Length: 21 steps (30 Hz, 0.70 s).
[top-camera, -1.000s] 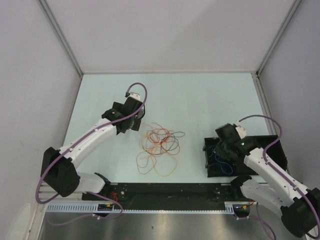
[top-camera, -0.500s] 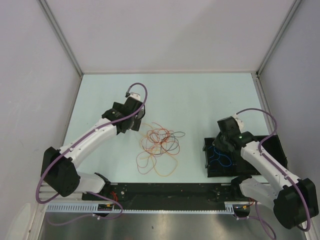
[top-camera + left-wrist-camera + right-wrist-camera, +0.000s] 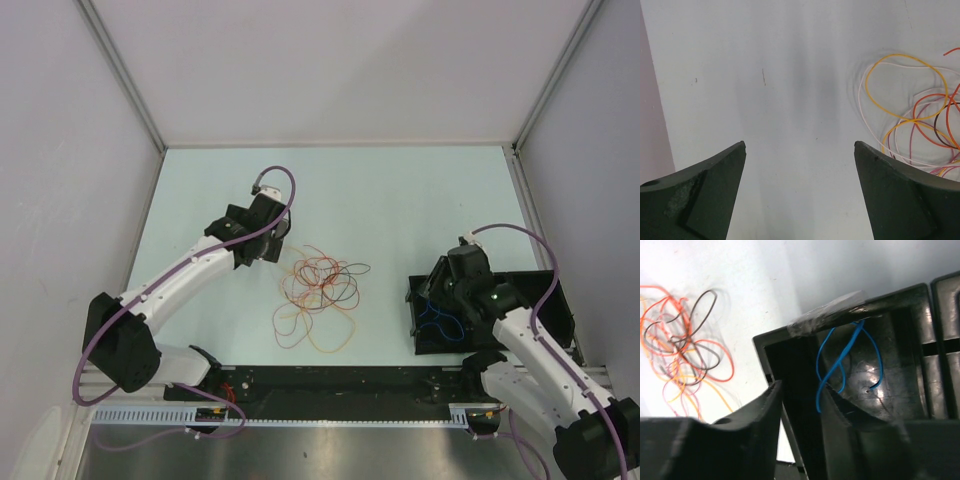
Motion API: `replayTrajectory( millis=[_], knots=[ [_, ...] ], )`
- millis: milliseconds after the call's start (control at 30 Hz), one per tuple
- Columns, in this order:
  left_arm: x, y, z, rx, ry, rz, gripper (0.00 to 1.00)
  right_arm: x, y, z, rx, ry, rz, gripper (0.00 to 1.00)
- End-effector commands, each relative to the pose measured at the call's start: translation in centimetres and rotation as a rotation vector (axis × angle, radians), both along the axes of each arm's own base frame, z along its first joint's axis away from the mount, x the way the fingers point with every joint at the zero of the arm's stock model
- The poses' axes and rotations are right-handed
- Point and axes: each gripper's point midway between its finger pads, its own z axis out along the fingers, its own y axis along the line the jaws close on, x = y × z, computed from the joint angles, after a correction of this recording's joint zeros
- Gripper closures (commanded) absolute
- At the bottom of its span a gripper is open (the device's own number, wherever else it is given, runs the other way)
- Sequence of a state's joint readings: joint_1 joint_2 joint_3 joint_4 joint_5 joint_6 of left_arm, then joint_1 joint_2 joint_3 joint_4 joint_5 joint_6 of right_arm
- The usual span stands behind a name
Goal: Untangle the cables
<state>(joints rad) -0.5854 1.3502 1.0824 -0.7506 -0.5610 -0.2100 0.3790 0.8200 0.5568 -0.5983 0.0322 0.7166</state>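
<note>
A tangle of thin orange, red, dark and pale pink cables point(image 3: 318, 290) lies on the pale table in the middle. It also shows in the left wrist view point(image 3: 920, 115) and in the right wrist view point(image 3: 685, 345). My left gripper point(image 3: 273, 245) is open and empty point(image 3: 800, 145), just left of the tangle and above bare table. A blue cable point(image 3: 837, 360) lies inside the black tray point(image 3: 920, 295), apart from the tangle. My right gripper point(image 3: 802, 390) is open over the tray's left part point(image 3: 437, 297), with the blue cable's loose end beside its right finger.
The black tray point(image 3: 545, 278) sits at the right side of the table, near the right wall. White walls enclose the table on three sides. A black rail runs along the near edge by the arm bases.
My right arm has shifted a little over the tray and moved slightly toward the far side. The left arm and the tangle have not moved.
</note>
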Motion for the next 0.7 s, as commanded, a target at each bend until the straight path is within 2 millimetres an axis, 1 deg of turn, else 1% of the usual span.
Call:
replayTrajectory(
  millis=[0,33,100,167,267,333,367,400,467,500,533,567,600,667],
  knots=[
    [-0.1,-0.3,0.4,-0.015,-0.007,-0.011,0.06,0.2,1.3,2.2,0.087,-0.069,0.051,0.55],
    [0.0,-0.3,0.4,-0.017,-0.006,-0.009,0.06,0.1,1.8,2.7,0.12,-0.078,0.069,0.53],
    [-0.1,-0.4,0.4,-0.017,-0.007,-0.013,0.06,0.2,2.2,3.6,0.152,-0.099,0.074,0.51],
    [-0.1,-0.3,0.4,-0.017,-0.007,-0.011,0.06,0.3,2.6,4.6,0.172,-0.116,0.086,0.5],
    [-0.1,-0.3,0.5,-0.018,-0.009,-0.009,0.06,0.5,2.6,5.3,0.161,-0.125,0.099,0.5],
    [-0.1,-0.4,0.6,-0.018,-0.012,-0.012,0.06,0.5,2.1,5.2,0.125,-0.113,0.095,0.5],
    [-0.1,-0.3,0.5,-0.017,-0.009,-0.012,0.06,0.7,1.9,5.7,0.111,-0.119,0.096,0.5],
    [-0.1,-0.3,0.5,-0.018,-0.009,-0.011,0.06,0.4,1.6,5.4,0.083,-0.096,0.101,0.5],
    [-0.1,-0.3,0.5,-0.016,-0.008,-0.012,0.06,0.6,0.7,5.0,0.033,-0.054,0.061,0.5],
    [-0.1,-0.4,0.4,-0.015,-0.007,-0.012,0.06,-0.1,0.0,3.9,0.011,0.024,0.005,0.44],
    [-0.2,-0.4,0.3,-0.013,-0.002,-0.013,0.06,-0.1,-1.0,3.2,-0.037,0.047,-0.039,0.41],
    [-0.2,-0.3,0.4,-0.012,-0.003,-0.012,0.06,-0.4,-1.3,2.2,-0.057,0.099,-0.052,0.38],
    [-0.1,-0.3,0.4,-0.012,-0.005,-0.011,0.06,-0.8,-1.3,1.7,-0.06,0.129,-0.053,0.35],
    [-0.2,-0.3,0.5,-0.014,-0.008,-0.009,0.06,-1.0,-1.2,1.0,-0.074,0.164,-0.062,0.32]
  ],
)
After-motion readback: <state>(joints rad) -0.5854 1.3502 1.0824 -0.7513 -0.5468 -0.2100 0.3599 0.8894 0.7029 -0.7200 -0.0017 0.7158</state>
